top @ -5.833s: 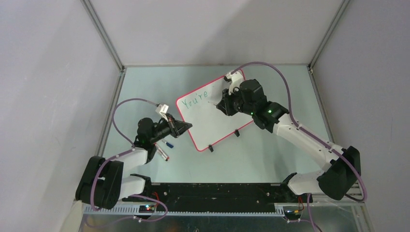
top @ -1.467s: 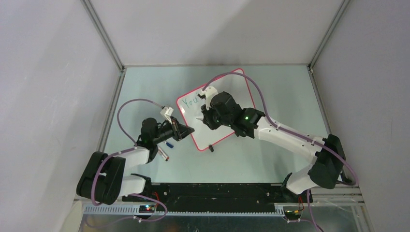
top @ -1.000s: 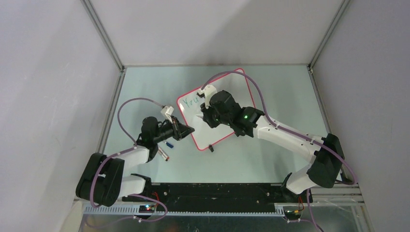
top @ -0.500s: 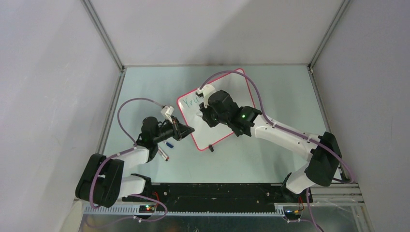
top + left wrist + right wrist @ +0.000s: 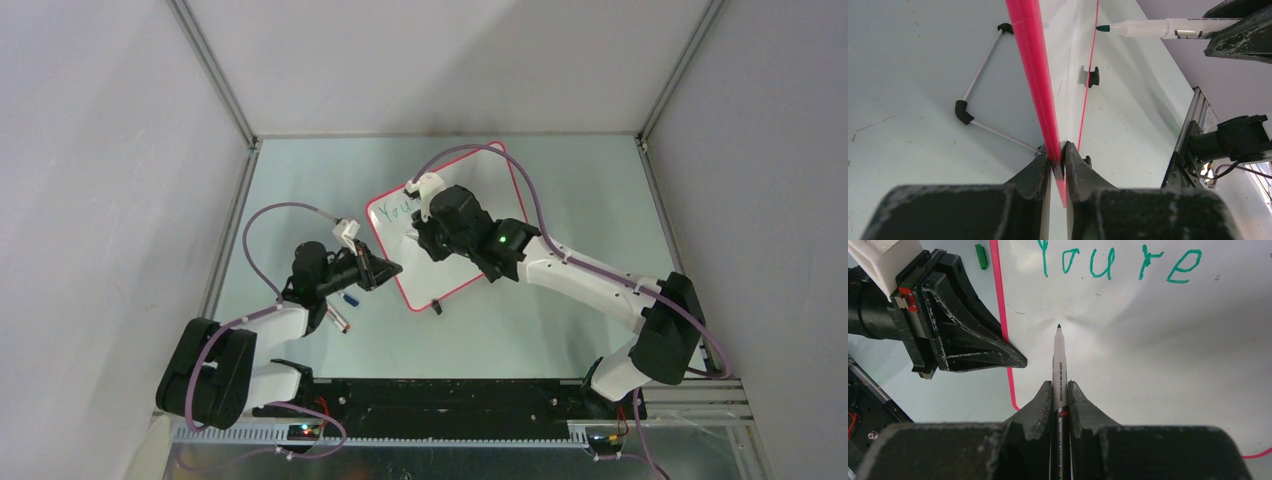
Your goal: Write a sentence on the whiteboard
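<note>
- Two loose pens [image 5: 341, 316] lie on the table [image 5: 580, 180], at 7 o'clock of the left gripper [image 5: 396, 268] and apart from it.
- We find the left gripper clamped on the whiteboard [image 5: 428, 282]. In the left wrist view its fingertips [image 5: 1046, 159] pinch the pink rim from both sides.
- The whiteboard sits near the table's centre, turned askew. The left gripper grips it at 8 o'clock of the board's middle.
- Green writing [image 5: 1120, 262] reading "You're" runs along the board's far-left part.
- A small green cap [image 5: 981, 256] lies on the table just outside the rim, at 10 o'clock of the marker tip.
- The right gripper [image 5: 1059, 388] hangs over the board's left half, fingers closed around a white marker [image 5: 1058, 360].
- The marker tip points at blank board at 6 o'clock of the writing. It does not touch the surface.
</note>
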Robot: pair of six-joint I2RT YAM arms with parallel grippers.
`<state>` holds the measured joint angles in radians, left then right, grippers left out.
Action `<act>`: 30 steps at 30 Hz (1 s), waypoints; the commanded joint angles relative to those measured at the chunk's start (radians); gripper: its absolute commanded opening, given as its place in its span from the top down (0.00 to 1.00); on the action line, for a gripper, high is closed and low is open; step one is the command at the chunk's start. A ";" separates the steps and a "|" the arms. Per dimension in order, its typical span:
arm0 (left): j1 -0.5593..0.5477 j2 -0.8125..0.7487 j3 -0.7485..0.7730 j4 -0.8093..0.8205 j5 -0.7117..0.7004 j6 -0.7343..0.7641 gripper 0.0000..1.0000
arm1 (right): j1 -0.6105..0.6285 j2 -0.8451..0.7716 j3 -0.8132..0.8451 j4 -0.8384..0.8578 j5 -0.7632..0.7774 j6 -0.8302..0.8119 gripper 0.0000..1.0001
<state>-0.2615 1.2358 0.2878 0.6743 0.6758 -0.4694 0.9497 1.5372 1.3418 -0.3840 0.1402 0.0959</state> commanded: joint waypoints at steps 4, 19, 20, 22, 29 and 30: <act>0.001 0.000 0.003 -0.060 -0.078 0.077 0.94 | 0.003 0.019 0.057 0.024 0.028 -0.007 1.00; 0.000 -0.001 0.003 -0.062 -0.081 0.081 0.94 | -0.001 0.031 0.060 0.020 0.048 -0.010 1.00; 0.001 -0.001 0.003 -0.061 -0.080 0.081 0.94 | -0.001 0.032 0.060 0.020 0.052 -0.010 1.00; 0.000 -0.001 0.003 -0.061 -0.080 0.081 0.94 | -0.002 0.036 0.060 0.022 0.056 -0.011 1.00; 0.001 -0.004 0.002 -0.058 -0.081 0.081 0.94 | -0.004 0.053 0.072 0.015 0.061 -0.011 1.00; 0.001 -0.004 0.001 -0.058 -0.082 0.081 0.94 | -0.004 0.054 0.073 0.015 0.062 -0.012 1.00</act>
<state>-0.2619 1.2346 0.2878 0.6735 0.6750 -0.4694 0.9489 1.5787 1.3640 -0.3859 0.1783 0.0952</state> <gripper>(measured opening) 0.143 0.163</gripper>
